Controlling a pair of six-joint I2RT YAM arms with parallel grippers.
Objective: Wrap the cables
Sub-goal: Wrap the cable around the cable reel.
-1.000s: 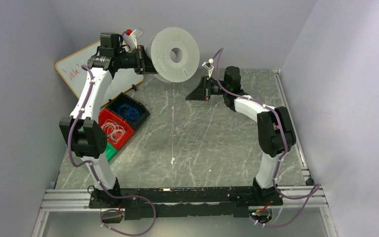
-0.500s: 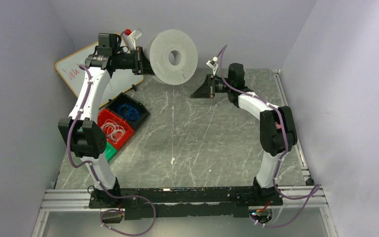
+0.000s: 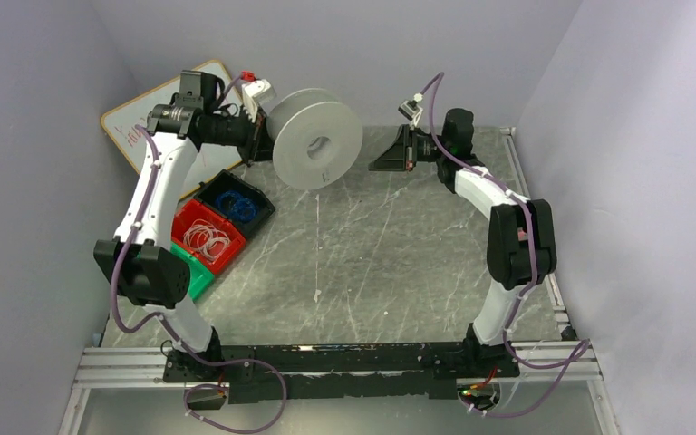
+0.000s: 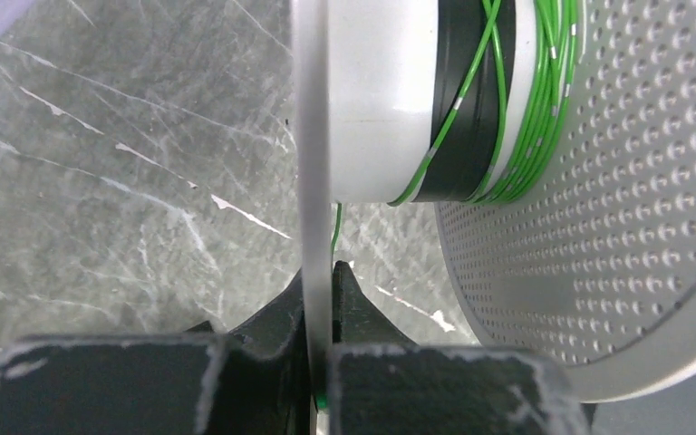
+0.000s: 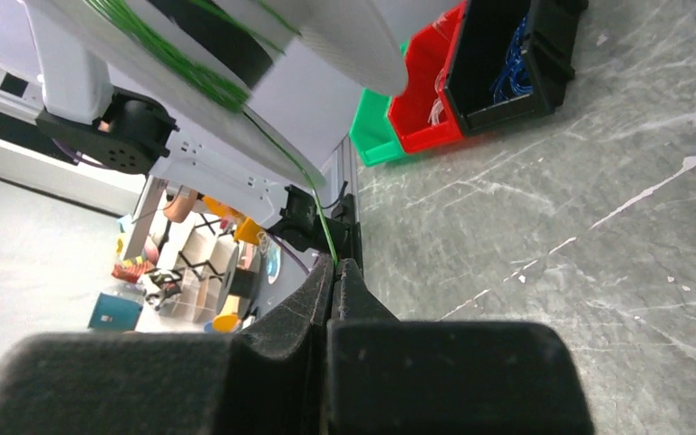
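I have the left gripper (image 4: 322,283) clamped on the thin plain flange of the spool (image 3: 317,138), one finger flat against each face of that rim. The reel hangs in the air over the back of the table (image 3: 372,263) with its hub open towards the other arm. I grip the edge rather than the core so that the hub stays free to take wire. The green cable (image 4: 507,100) is partly on there already. Several turns lie bunched against the perforated flange, and a few cross the black band on the hub at a slant. One strand leaves the hub, and in the right wrist view it runs in a straight line into the tips of the right gripper (image 5: 337,268), whose fingers are pressed together with the strand pinched between them. That arm stands off to the side of the reel, apart from it. I judge this is to hold the wire taut so each turn beds down snug instead of springing loose. What lies beyond the pinch is hidden, so I cannot tell how much cable is left to wind. Under the left arm, well apart from the reel, sit a black bin (image 3: 263,207) of blue coils, a red bin (image 3: 190,216) of whitish ones and a green bin (image 3: 201,277).
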